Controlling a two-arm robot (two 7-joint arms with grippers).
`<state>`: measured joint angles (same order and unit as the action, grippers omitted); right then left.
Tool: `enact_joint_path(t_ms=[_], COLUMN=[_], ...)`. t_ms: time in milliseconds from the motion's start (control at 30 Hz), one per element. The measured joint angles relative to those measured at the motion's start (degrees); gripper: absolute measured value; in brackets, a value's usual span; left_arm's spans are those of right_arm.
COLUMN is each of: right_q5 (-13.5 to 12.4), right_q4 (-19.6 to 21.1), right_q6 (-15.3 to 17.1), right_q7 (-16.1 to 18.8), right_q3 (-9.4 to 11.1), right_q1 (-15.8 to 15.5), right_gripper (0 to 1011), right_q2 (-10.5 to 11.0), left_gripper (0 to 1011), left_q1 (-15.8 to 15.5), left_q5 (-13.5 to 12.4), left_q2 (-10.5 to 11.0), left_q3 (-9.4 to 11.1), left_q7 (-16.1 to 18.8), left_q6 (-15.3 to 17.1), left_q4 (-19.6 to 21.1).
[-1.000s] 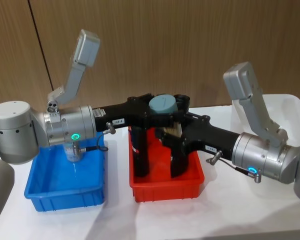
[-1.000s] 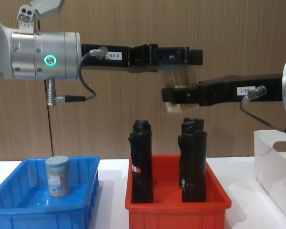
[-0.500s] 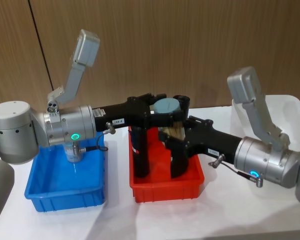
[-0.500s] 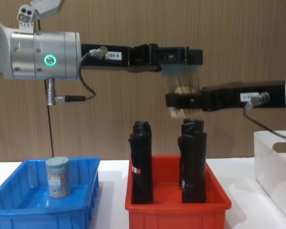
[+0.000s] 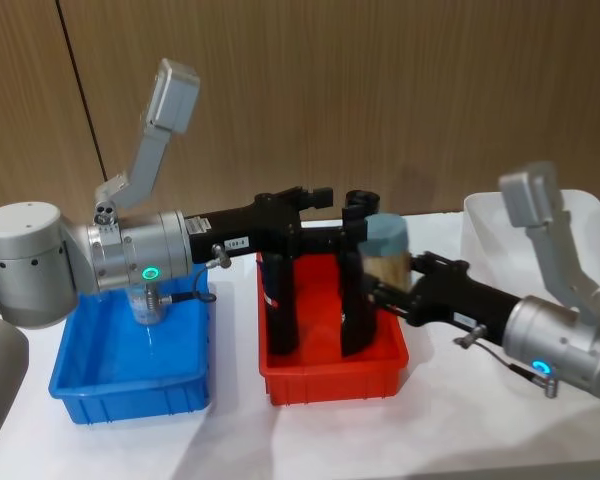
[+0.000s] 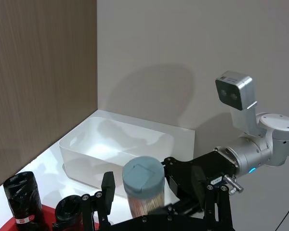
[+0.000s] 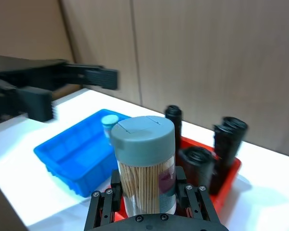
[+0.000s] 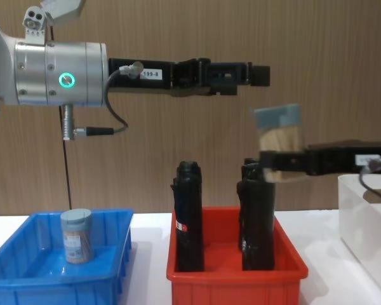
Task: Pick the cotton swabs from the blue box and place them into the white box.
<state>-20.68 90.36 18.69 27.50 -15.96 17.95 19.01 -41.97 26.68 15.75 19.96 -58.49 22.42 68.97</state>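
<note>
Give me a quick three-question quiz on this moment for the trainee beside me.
1. True or false: the right gripper is shut on a cotton swab tub.
2. How many cotton swab tubs stand in the blue box?
3. The held tub hangs above: A) the blue box, B) the red bin, C) the white box.
Key: 1 true; 2 one; 3 B.
</note>
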Motion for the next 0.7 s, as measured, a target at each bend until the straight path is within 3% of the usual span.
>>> enact_joint_path(t_ms=[300, 700], right_q5=[-2.0, -0.7], right_q4=[-0.8, -3.9], right_q6=[-1.6, -4.5], right_q7=[-4.6, -11.0], right_q3=[2.1, 4.8], right_q1=[-1.4, -1.0], right_gripper=[639, 640], right_q2=[2.1, 4.4], left_gripper=[1004, 1004], left_q1=[0.0, 0.0], left_q5=[0.0, 0.0], left_q2=[0.0, 0.0], left_q3=[0.0, 0.0], left_q7=[0.0, 0.0], left_q6=[0.0, 0.0], left_q4=[0.0, 0.0])
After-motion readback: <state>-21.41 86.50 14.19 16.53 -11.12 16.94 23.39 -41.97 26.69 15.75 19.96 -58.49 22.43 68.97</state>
